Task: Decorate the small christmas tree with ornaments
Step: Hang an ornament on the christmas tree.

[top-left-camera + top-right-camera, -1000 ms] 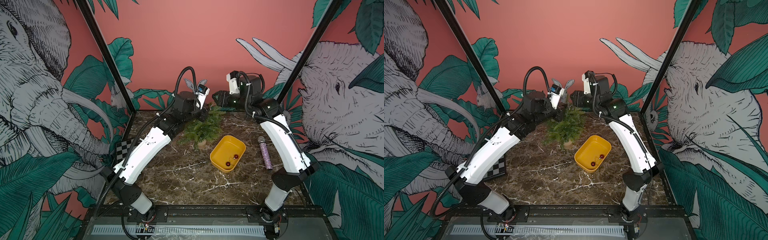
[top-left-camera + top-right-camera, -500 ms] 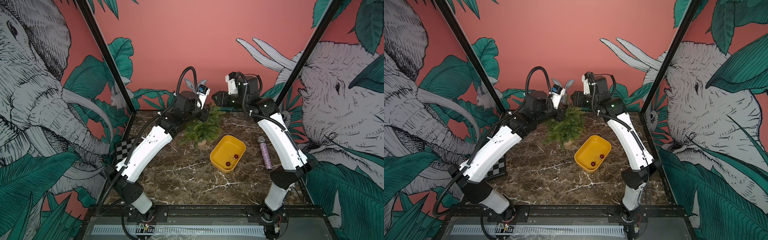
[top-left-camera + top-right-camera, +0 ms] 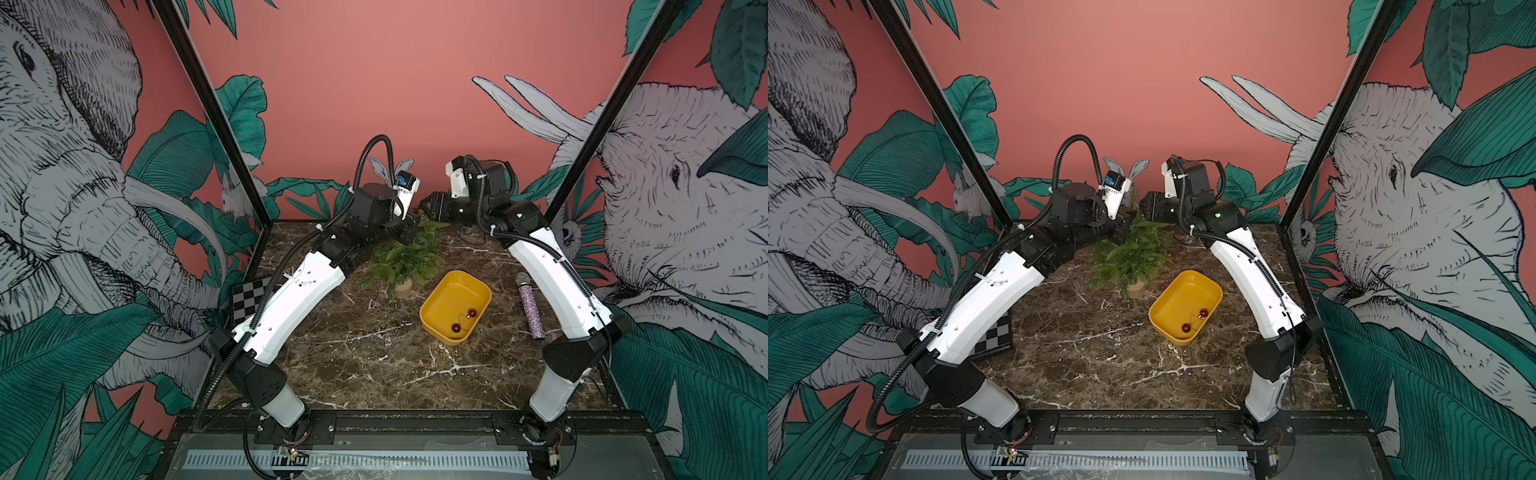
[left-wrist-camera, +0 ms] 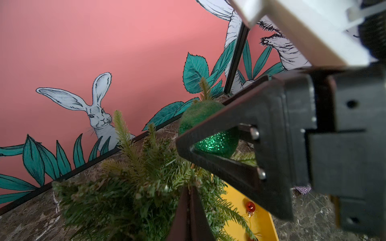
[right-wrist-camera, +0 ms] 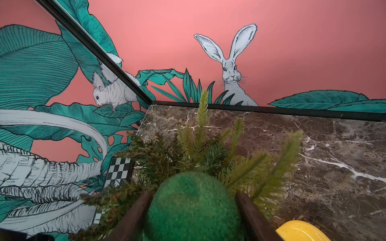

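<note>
The small christmas tree (image 3: pixel 405 257) (image 3: pixel 1133 253) stands on its tan base at the back of the marble table. My right gripper (image 3: pixel 428 205) (image 5: pixel 193 195) is shut on the glittery green ball (image 5: pixel 192 206) (image 4: pixel 215 144) and holds it just over the tree's top branches (image 5: pixel 198 146). My left gripper (image 3: pixel 409 232) (image 4: pixel 189 187) is shut, with its tips buried in the upper branches (image 4: pixel 129 187); I cannot see whether it pinches anything. Two small dark red balls (image 3: pixel 472 312) (image 3: pixel 456 328) lie in the yellow tray (image 3: pixel 451 286).
A glittery purple microphone (image 3: pixel 530 305) lies right of the tray, beside the right arm. A checkerboard card (image 3: pixel 249 297) sits at the table's left edge under the left arm. The back wall rises close behind the tree.
My right gripper has edged down toward the tree top with the green ball. The left arm has barely shifted, still in the branches.
</note>
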`<state>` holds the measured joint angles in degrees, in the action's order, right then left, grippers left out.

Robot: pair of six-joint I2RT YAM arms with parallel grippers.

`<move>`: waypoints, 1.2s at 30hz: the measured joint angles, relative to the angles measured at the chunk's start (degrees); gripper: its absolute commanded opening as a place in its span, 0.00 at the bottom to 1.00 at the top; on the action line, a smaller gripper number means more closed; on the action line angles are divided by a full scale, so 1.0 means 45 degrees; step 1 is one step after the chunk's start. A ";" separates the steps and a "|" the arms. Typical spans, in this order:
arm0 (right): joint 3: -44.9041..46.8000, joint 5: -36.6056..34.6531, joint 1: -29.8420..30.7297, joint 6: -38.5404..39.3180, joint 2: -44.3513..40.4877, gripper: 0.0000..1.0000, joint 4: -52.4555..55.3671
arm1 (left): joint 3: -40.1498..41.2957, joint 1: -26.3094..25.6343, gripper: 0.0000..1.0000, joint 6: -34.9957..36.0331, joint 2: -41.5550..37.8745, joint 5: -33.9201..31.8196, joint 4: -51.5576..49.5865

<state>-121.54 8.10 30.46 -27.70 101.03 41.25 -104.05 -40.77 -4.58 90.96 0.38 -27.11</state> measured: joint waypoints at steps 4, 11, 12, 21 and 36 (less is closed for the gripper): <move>0.0525 0.0015 -0.0078 -0.0121 -0.0364 0.55 -0.0296 | 0.0015 0.0000 0.00 -0.0034 0.0000 0.0000 0.0000; 0.1452 -0.0049 -0.0141 -0.0301 -0.1020 0.69 -0.0743 | 0.0063 0.0000 0.00 -0.0049 0.0000 0.0024 0.0005; 0.1632 -0.0092 -0.0155 -0.0316 -0.1141 0.70 -0.0806 | 0.0063 0.0000 0.00 -0.0058 0.0000 0.0029 0.0005; 0.2773 0.0374 -0.0291 -0.0539 -0.1797 0.66 -0.1515 | 0.0068 0.0000 0.00 -0.0078 0.0000 0.0034 0.0005; 0.4401 0.3444 -0.0996 -0.1389 -0.2040 0.73 -0.3993 | 0.0209 0.0000 0.00 -0.0141 -0.0010 0.0049 0.0015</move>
<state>-101.73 23.59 25.98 -33.95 91.85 23.29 -103.11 -40.77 -5.21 90.91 0.60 -27.05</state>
